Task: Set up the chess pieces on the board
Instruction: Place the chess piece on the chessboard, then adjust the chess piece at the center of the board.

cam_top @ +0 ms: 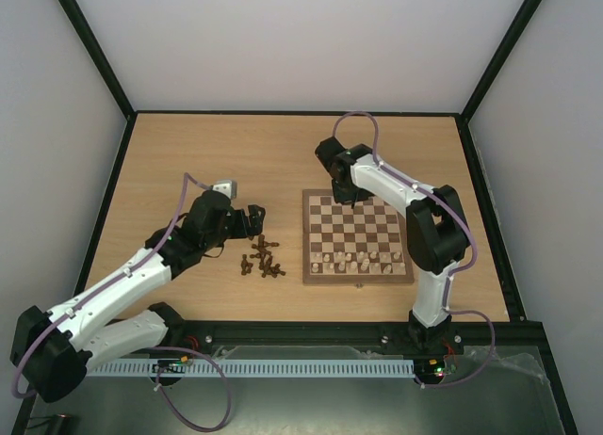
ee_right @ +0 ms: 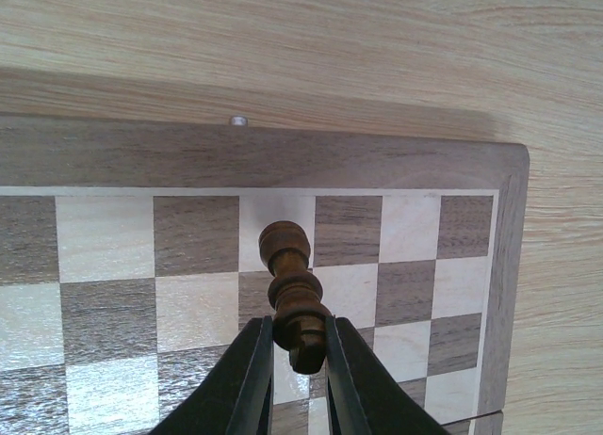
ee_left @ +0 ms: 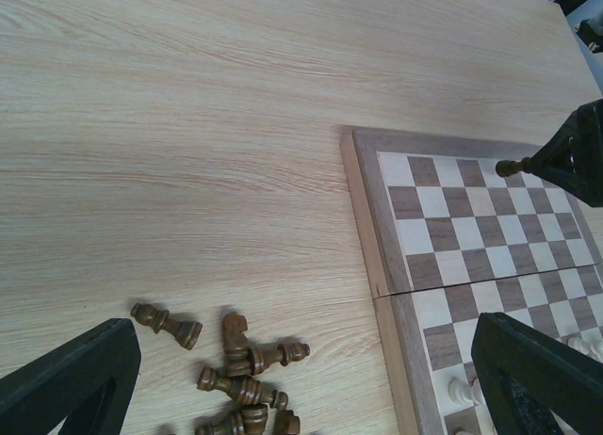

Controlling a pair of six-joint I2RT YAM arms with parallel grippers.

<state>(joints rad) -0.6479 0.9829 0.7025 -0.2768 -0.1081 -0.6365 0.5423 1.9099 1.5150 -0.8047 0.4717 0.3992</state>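
Note:
The board (cam_top: 358,235) lies on the table right of centre; its frame also shows in the left wrist view (ee_left: 364,200) and in the right wrist view (ee_right: 283,157). Several pale pieces (cam_top: 358,260) stand in its near rows. Several dark brown pieces (cam_top: 261,258) lie tipped in a heap left of the board, also seen in the left wrist view (ee_left: 240,371). My right gripper (ee_right: 298,346) is shut on a dark brown piece (ee_right: 292,289), held over the board's far rows. My left gripper (cam_top: 252,220) is open and empty, just above the heap.
The board's small metal clasp (ee_right: 238,120) sits on its far frame edge. Black frame posts and rails border the table (cam_top: 236,153). The right arm (cam_top: 415,209) reaches over the board's right side.

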